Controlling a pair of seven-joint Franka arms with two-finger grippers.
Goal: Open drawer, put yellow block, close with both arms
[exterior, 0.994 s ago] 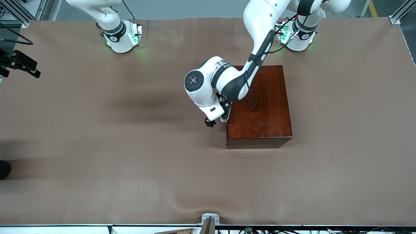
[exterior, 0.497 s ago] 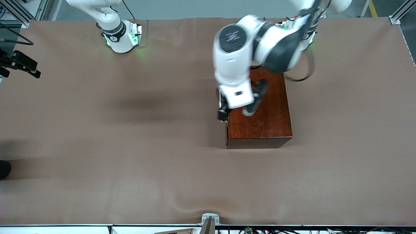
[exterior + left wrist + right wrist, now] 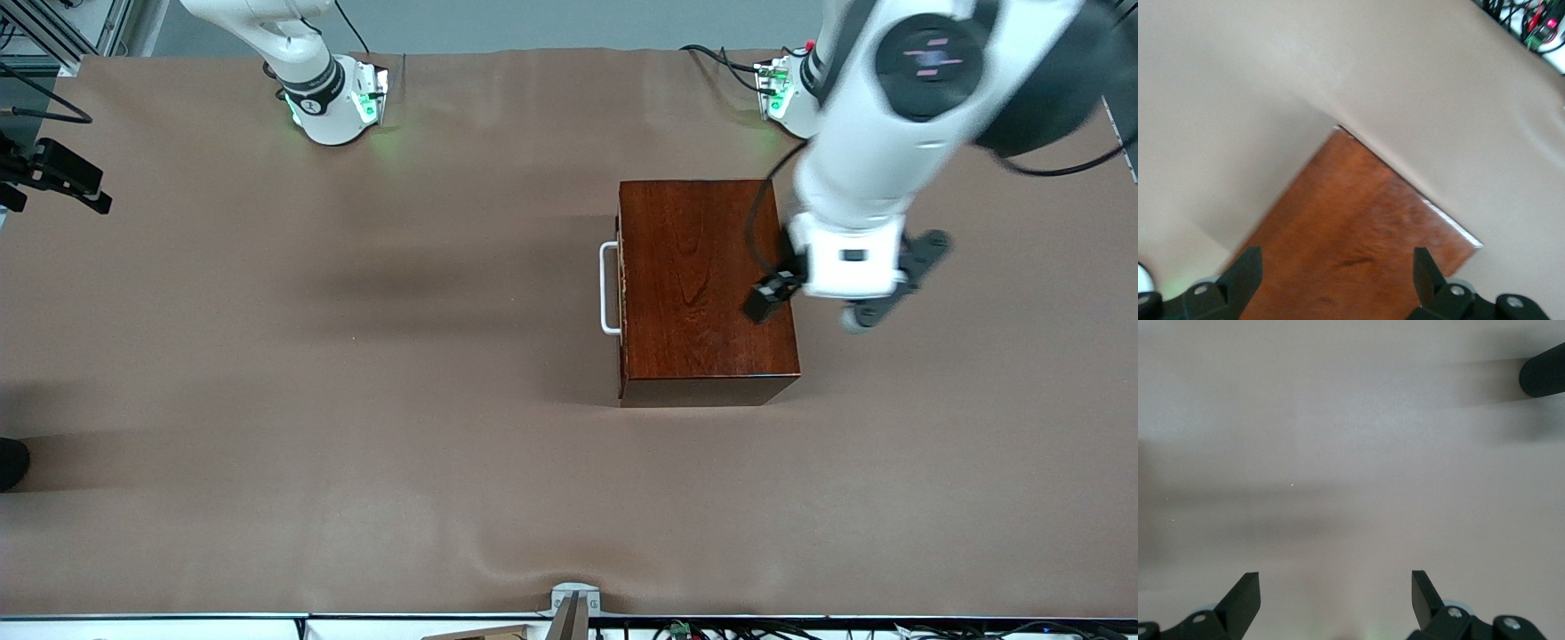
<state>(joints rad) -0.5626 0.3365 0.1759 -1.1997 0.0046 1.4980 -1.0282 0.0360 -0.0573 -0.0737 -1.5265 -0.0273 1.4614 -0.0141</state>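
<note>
Left end effector swung over one box; one handle.

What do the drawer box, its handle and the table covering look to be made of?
The box looks like dark reddish-brown wood with a glossy varnish: grain lines run along its top, and it has a sheen. The handle is a smooth white bar, plastic or painted metal; which one is unclear. The table covering looks like matte brown paper or cloth, with soft ripples near the front camera.

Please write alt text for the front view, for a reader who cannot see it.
A dark wooden box sits on a brown table, its drawer shut, white handle facing the right arm's end. The left end effector hovers over the box's edge.
</note>
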